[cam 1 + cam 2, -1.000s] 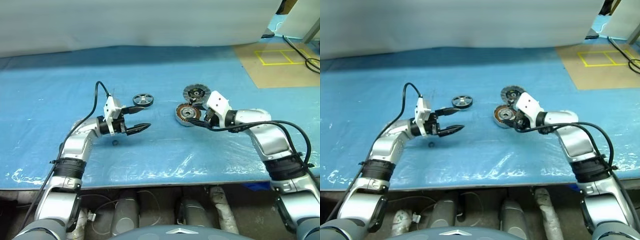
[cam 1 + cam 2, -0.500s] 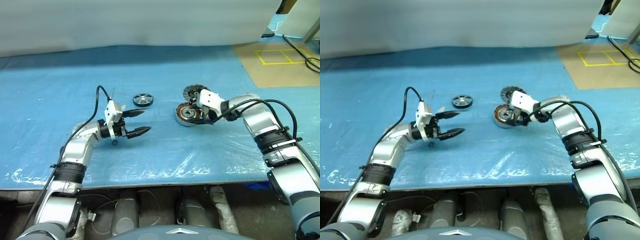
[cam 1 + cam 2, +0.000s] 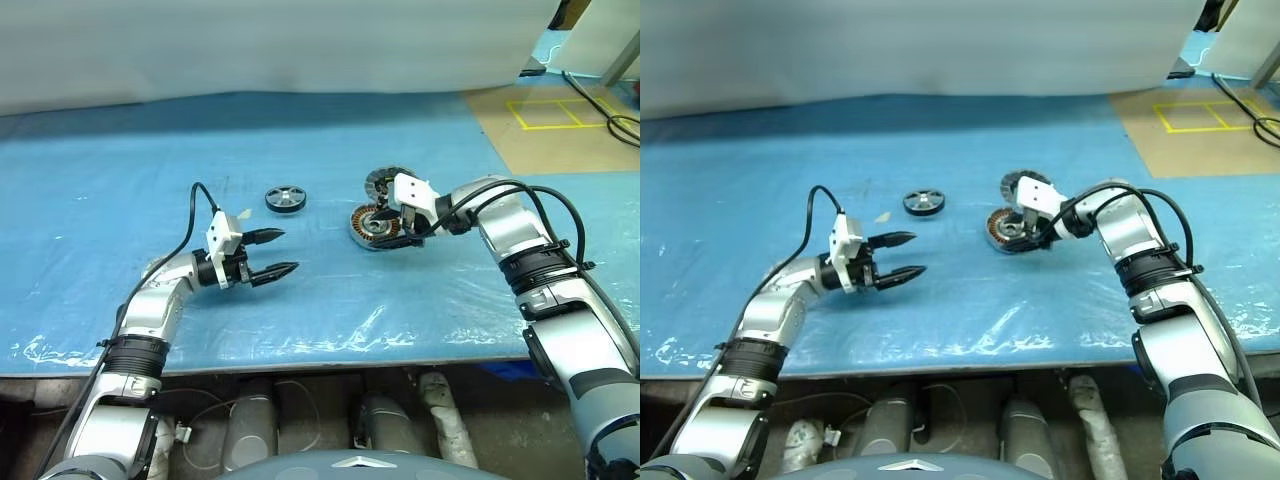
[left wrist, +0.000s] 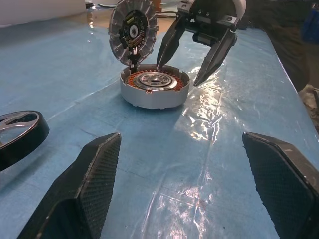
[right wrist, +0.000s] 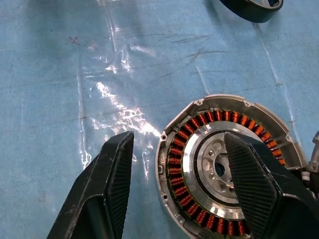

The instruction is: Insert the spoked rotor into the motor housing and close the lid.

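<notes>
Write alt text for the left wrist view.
The motor housing sits on blue sheeting, copper windings showing, the lid standing upright at its far rim. The open right gripper hangs over it, and the spoked rotor lies apart at the edge.

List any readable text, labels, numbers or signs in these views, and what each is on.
No readable text anywhere.
Lid: the dark centre of its ribbed face has small marks, too small to read.
Motor housing: no lettering visible.
Spoked rotor: no lettering visible.
Floor beyond the table: a yellow tape square, a marking, not text.
</notes>
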